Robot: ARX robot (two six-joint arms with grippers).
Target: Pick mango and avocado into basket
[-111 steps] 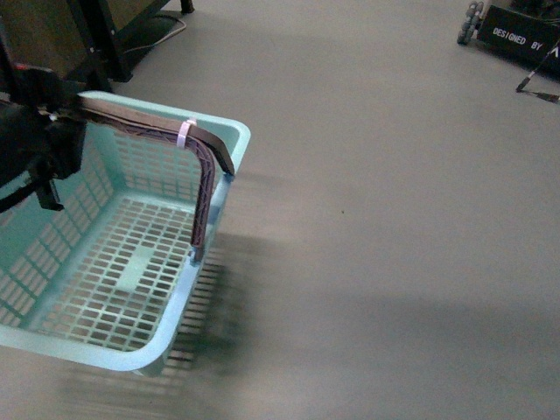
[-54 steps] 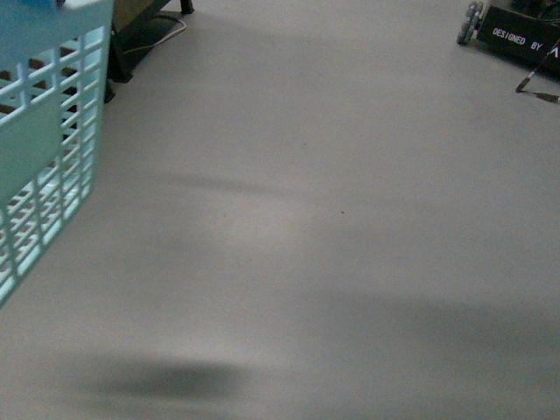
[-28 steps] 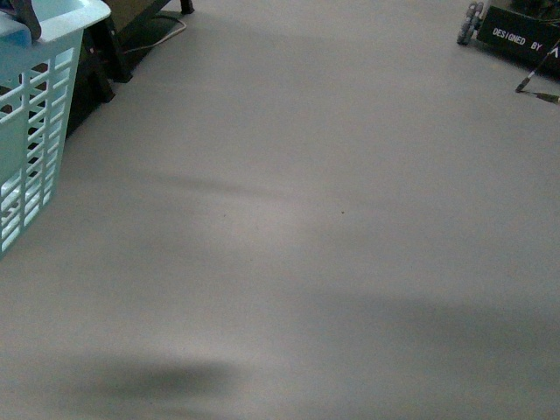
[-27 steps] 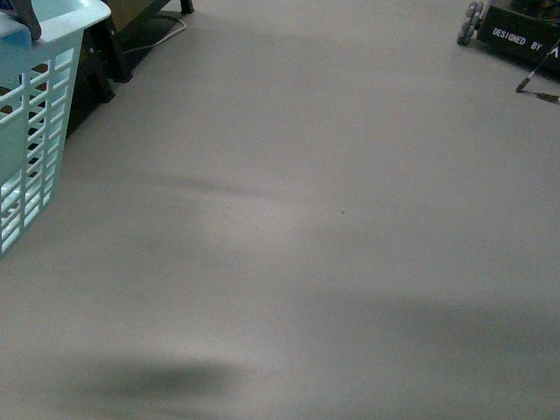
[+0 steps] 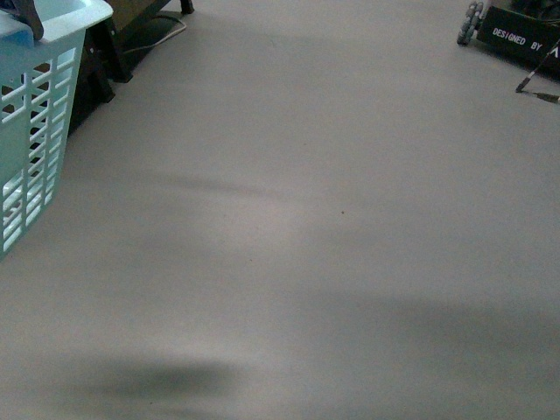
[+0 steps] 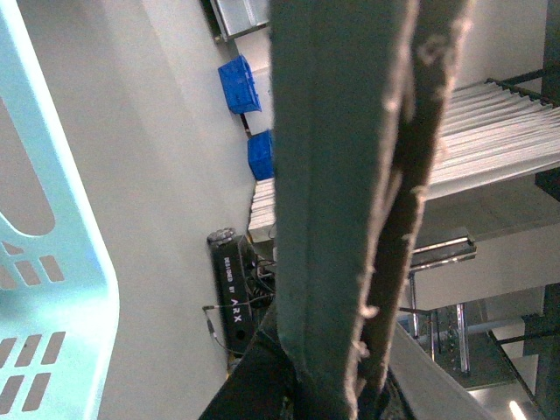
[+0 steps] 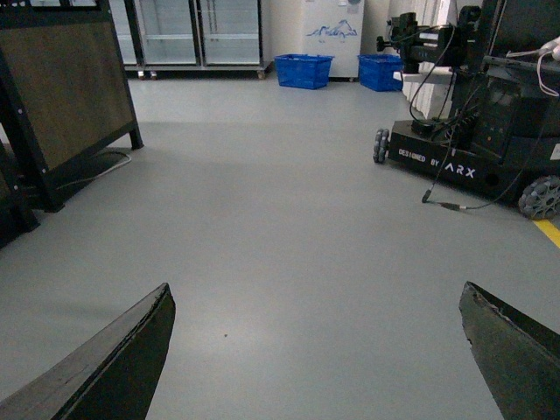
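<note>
The light-teal basket (image 5: 35, 114) hangs at the far left of the front view, with only one slotted wall and its rim showing. In the left wrist view its brown ribbed handle (image 6: 341, 175) fills the middle of the frame. My left gripper (image 6: 324, 385) is shut on that handle, with the teal rim (image 6: 52, 262) beside it. My right gripper (image 7: 317, 293) is open above bare grey floor, its fingers (image 7: 105, 359) wide apart with nothing between them. The mango and the avocado are out of view.
A black wheeled ARX robot base (image 7: 455, 157) with cables stands at the far right (image 5: 516, 35). A dark stand with a wood panel (image 7: 61, 96) stands at the far left. Blue bins (image 7: 304, 70) sit by the back wall. Grey floor lies between.
Two seconds ago the basket sat low in front, seen from above. It has since risen and swung left, so only its side wall shows at the frame's left edge. It barely moved in the last half second.
</note>
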